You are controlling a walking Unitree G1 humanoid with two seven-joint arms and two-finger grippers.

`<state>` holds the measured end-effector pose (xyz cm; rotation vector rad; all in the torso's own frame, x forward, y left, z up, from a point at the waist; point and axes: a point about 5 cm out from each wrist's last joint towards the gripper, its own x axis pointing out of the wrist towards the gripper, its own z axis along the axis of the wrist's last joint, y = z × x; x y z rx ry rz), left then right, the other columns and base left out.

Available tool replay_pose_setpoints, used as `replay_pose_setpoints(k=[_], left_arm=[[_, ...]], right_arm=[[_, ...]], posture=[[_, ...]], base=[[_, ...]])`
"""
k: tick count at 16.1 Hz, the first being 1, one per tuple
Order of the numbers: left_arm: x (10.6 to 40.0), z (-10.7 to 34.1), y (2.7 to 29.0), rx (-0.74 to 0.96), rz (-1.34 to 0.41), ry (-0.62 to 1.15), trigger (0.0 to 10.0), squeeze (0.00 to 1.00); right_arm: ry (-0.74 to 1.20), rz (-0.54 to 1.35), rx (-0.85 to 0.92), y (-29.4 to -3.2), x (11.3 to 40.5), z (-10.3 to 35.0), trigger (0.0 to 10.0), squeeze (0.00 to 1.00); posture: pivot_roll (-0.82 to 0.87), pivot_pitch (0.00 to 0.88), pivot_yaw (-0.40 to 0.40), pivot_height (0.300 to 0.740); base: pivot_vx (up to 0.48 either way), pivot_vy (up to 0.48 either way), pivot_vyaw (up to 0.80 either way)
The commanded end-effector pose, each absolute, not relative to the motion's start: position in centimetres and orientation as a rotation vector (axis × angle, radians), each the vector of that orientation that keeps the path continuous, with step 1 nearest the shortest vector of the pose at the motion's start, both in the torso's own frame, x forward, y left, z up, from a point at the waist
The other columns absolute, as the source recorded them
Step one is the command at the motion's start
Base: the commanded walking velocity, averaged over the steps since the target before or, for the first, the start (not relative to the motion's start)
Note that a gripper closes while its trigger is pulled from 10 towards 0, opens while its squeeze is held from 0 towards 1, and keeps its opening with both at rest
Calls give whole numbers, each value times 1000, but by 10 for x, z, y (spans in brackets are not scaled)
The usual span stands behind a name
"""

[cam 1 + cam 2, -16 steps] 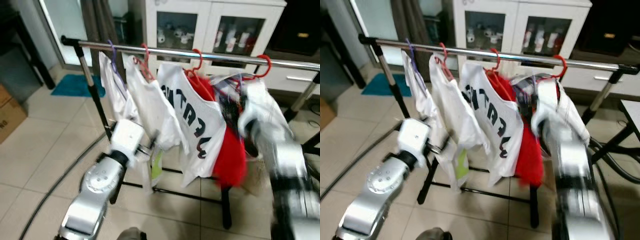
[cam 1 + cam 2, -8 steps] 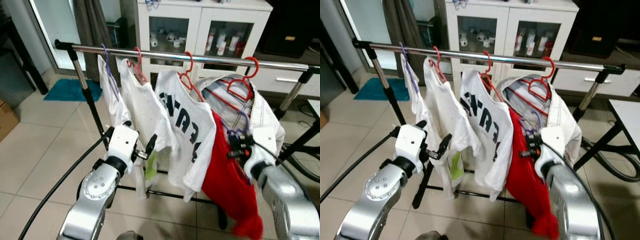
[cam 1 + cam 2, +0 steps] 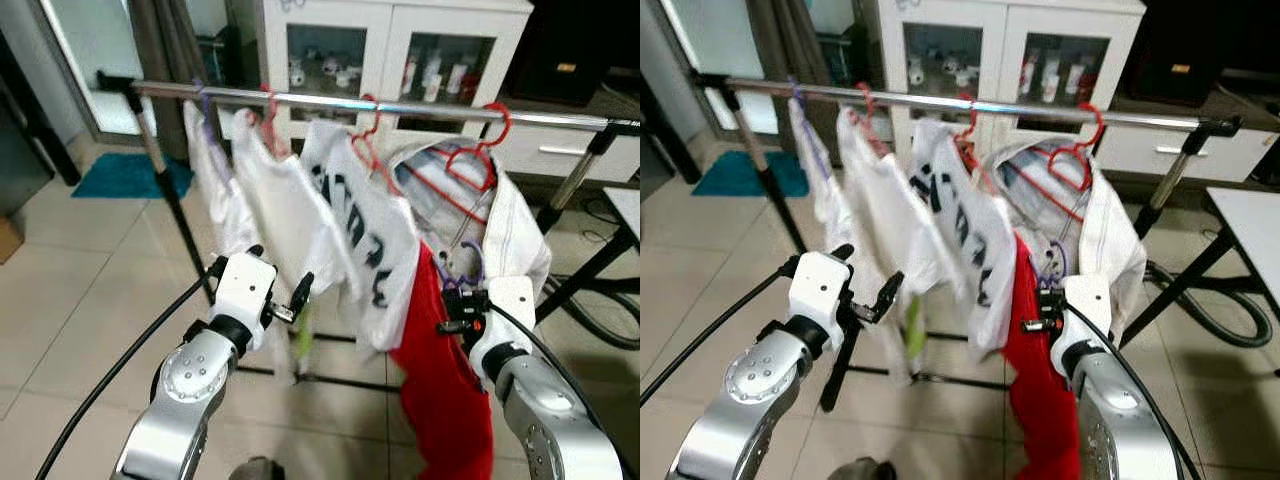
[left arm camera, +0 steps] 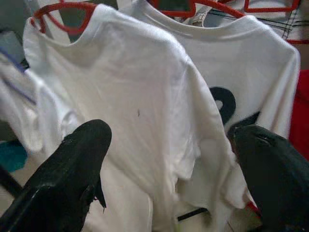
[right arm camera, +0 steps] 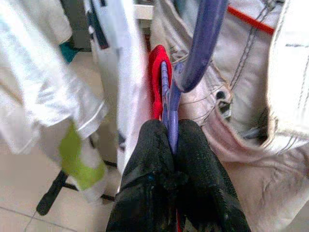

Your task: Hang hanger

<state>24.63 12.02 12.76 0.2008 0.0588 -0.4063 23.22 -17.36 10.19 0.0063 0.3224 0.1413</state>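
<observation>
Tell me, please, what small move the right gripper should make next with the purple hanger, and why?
Probably lift it. The right gripper is shut on the purple hanger, whose hook hangs well below the rail, with the red garment dangling beneath. The hook must clear the rail before it can catch.

Red garment (image 3: 445,400) cut off below

Left gripper (image 3: 277,296) is raised with fingers spread apart; right gripper (image 3: 452,313) has its fingers pinched together.

Metal clothes rail (image 3: 420,108) on a tiled floor (image 3: 70,290) (white shirts (image 3: 300,215) on red hangers (image 3: 475,160))
</observation>
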Motion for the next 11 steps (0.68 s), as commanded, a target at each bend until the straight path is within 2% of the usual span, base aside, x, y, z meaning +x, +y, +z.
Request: replay_pose_setpoints(k=[1, 8, 11], left_arm=[[245, 129, 122, 200, -408, 56, 10000, 0], [249, 131, 122, 210, -410, 53, 10000, 0], [252, 130, 122, 206, -392, 65, 10000, 0]], right_arm=[[299, 144, -7, -173, 232, 106, 10000, 0], [279, 154, -11, -171, 233, 111, 10000, 0], [270, 178, -1, -168, 230, 112, 10000, 0]], posture=[[70, 0, -3, 740], [65, 3, 12, 740], [60, 8, 21, 740]], base=[[-270, 0, 0], [-333, 0, 0], [0, 0, 0]])
